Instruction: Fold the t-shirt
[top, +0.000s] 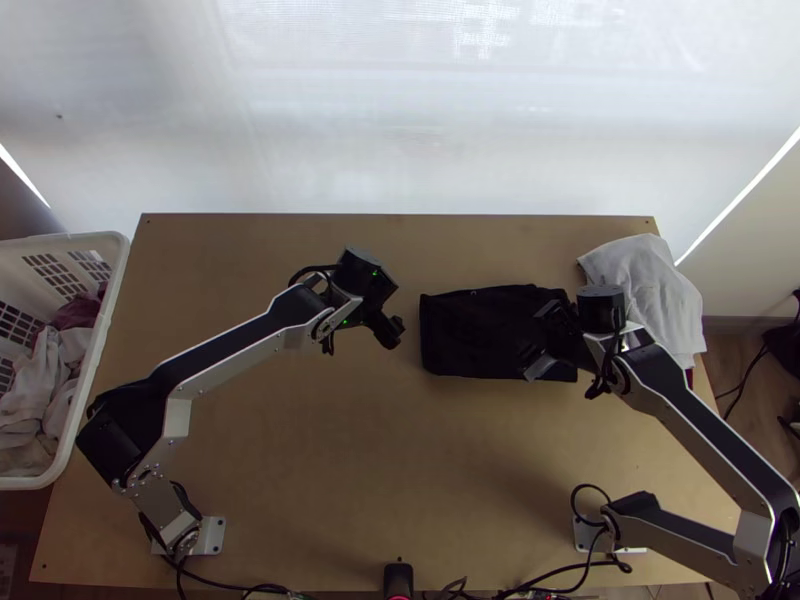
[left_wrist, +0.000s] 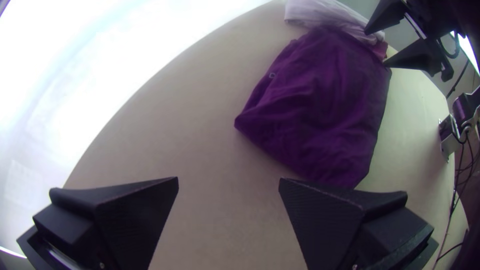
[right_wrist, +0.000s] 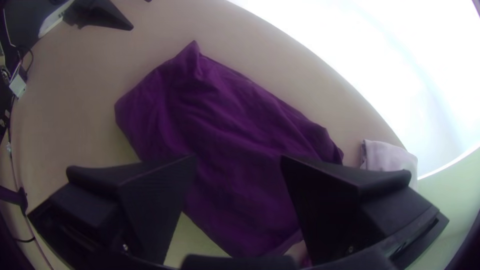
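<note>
1. Lying on the light wooden bench, the dark, plain, soft-fabric T-shirt is forming a folded, roughly rectangular bundle, right of the middle and toward the far side in the top view.
2. Its long axis is running crosswise, from the left arm's side toward the right arm's side, nearly parallel to the bench's far edge.
3. One short end is facing the left arm, its far corner tapering to a point in both wrist views; the other is facing the right arm. Which end is holding the collar, I cannot tell.
4. Wrinkles are crossing the upper layer, and a small pale ring mark is showing near the far long edge.
5. The left end effector is standing wide open beside the shirt's left short end, apart from it and gripping nothing.
6. The right end effector is hanging over the shirt's right part, its two black fingers spreading wide and gripping nothing; whether they are touching the fabric, I cannot tell.
7. A crumpled pale grey-white cloth is covering the bench's far right corner.
8. A white slatted plastic basket is standing along the left edge, holding clothes.
</note>
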